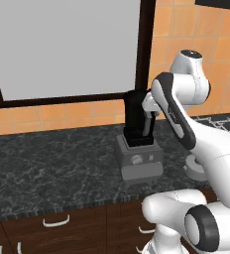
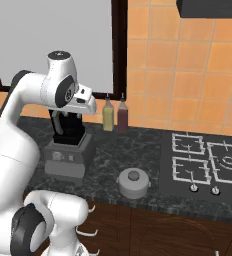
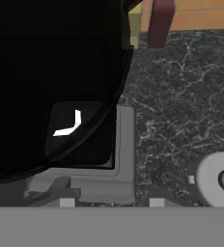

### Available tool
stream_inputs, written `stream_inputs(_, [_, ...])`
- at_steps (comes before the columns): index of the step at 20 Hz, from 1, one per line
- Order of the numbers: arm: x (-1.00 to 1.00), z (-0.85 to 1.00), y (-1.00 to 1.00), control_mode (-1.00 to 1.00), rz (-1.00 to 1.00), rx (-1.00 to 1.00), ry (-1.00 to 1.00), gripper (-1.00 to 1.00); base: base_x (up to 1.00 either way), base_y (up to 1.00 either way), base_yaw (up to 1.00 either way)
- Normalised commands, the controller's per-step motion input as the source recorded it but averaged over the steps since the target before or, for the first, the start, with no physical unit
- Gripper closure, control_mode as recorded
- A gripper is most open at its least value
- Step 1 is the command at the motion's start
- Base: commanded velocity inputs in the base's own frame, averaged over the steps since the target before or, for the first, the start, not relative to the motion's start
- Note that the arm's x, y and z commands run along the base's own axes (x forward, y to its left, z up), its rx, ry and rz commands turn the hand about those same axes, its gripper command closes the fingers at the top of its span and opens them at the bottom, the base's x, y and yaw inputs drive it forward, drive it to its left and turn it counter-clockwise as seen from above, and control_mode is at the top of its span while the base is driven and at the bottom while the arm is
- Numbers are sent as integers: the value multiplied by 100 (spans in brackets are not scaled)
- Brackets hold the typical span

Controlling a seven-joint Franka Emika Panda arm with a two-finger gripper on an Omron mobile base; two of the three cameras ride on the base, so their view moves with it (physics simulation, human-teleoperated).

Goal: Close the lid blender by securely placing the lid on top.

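The blender (image 1: pixel 138 158) stands on the dark counter, its black jar (image 1: pixel 136 118) on a boxy grey base (image 2: pixel 67 159), and the jar's top is uncovered. My gripper (image 1: pixel 147 106) hovers just over the jar's rim (image 2: pixel 83 107), open with nothing in it. From the hand view I look straight down into the black jar (image 3: pixel 51 72). A round light-grey pot with a centre knob lies on the counter to the right of the blender (image 3: pixel 219 179), apart from the gripper. My arm partly covers the pot (image 1: pixel 195 167) in the left base view.
Two bottles, yellowish (image 2: pixel 108 114) and dark red (image 2: pixel 122 113), stand against the tiled wall behind the pot. A gas hob (image 2: pixel 208 162) occupies the counter's right end. A window (image 1: pixel 62 47) rises behind the blender. Drawers with handles (image 1: pixel 56 222) run under the counter edge.
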Motion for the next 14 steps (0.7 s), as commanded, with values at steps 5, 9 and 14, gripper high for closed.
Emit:
stream_inputs(5, [-13, -4, -46, -100, -3, 0, -1, -100, 0, 0, 0])
stream_inputs(9, [-1, -28, -100, -100, -14, -3, 10, -100, 0, 0, 0])
stream_inputs(14, [0, -77, -100, -100, -23, -5, 25, -100, 0, 0, 0])
